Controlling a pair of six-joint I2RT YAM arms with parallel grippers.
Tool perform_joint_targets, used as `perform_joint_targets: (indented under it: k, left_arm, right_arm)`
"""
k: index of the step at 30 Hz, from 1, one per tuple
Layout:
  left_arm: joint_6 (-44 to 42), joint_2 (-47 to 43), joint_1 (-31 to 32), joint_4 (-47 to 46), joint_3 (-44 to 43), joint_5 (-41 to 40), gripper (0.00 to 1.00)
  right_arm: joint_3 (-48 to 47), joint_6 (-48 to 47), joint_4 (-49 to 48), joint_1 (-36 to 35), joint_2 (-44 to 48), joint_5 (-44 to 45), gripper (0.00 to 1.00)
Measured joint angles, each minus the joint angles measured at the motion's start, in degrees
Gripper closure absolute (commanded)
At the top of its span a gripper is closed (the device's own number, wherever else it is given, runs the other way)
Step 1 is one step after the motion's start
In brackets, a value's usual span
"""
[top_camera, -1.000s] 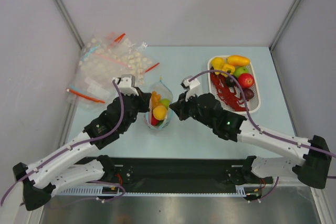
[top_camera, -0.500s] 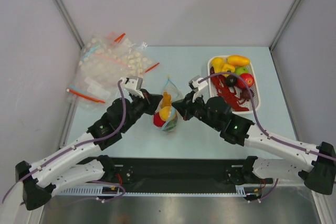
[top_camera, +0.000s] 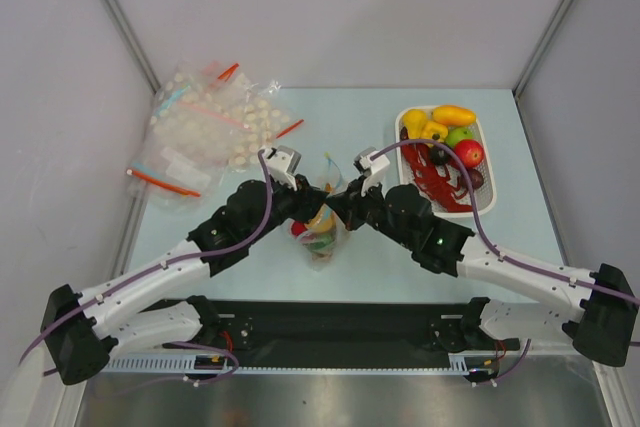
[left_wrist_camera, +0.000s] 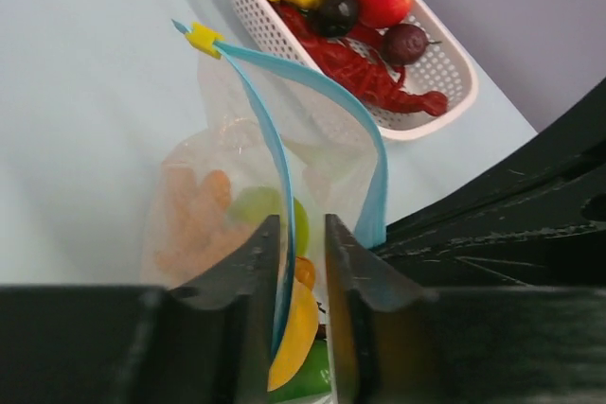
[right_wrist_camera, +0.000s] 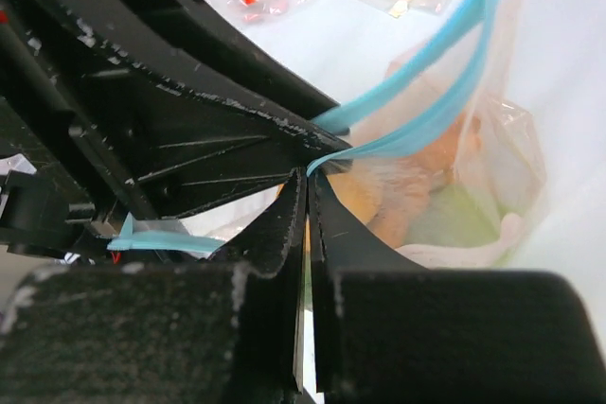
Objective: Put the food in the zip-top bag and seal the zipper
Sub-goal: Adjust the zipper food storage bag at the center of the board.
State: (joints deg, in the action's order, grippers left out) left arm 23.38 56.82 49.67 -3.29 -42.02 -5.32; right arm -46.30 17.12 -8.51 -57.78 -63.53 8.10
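the table (top_camera: 400,257) carries the zip-top bag (top_camera: 322,237) midway between its left and right edges. the bag is held upright between the arms, so the food (left_wrist_camera: 284,338) inside cannot spill. more food sits in the white tray (left_wrist_camera: 445,68) by the far right corner. the right gripper (right_wrist_camera: 307,186) is pinched together on the middle of one side of the zipper (left_wrist_camera: 271,144), anchoring it. the left gripper (left_wrist_camera: 301,229) stands slightly apart astride the strip, likely to slide along and press it closed.
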Motion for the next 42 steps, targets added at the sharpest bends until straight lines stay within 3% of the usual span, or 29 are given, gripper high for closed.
perform_joint_targets:
  k: [1,4,7,17,25,33,36,37,42]
  left_arm:
    - [-0.6,0.0,-0.1,0.0,0.0,-0.4,0.49]
    - [-1.7,0.0,-0.9,1.5,0.0,-2.1,0.29]
    - [-2.4,0.3,-1.3,2.8,-0.2,-3.6,0.23]
    - [-2.4,2.1,-0.3,3.5,-1.6,2.1,0.2]
    - [-2.5,0.6,-0.2,1.8,-1.6,5.6,0.05]
    - [-2.6,1.3,-0.2,0.9,-1.6,7.1,0.09]
    - [-3.0,2.3,-0.2,0.9,-1.6,7.3,0.09]
    - [-3.0,2.5,-0.2,1.1,-1.7,7.3,0.09]
    - [-4.0,3.0,-0.2,2.4,-2.5,7.6,0.1]
  right_arm:
    - [0.1,0.1,-0.1,0.2,0.0,-0.1,1.0]
    - [0.4,1.2,-0.6,1.4,0.3,-0.2,1.0]
    - [1.1,2.9,-1.2,2.9,0.5,-1.2,1.0]
    - [4.8,9.0,-5.0,9.1,0.5,-7.8,0.99]
    - [5.4,11.4,-7.9,10.6,0.5,-11.5,0.75]
    - [6.8,15.5,-11.7,14.2,-0.9,-18.4,0.83]
    - [7.1,16.8,-13.0,15.3,-1.7,-20.6,0.72]
    - [7.3,17.2,-13.1,15.7,-1.9,-21.1,0.63]
    - [7.6,18.4,-14.7,16.4,-1.9,-22.9,0.54]
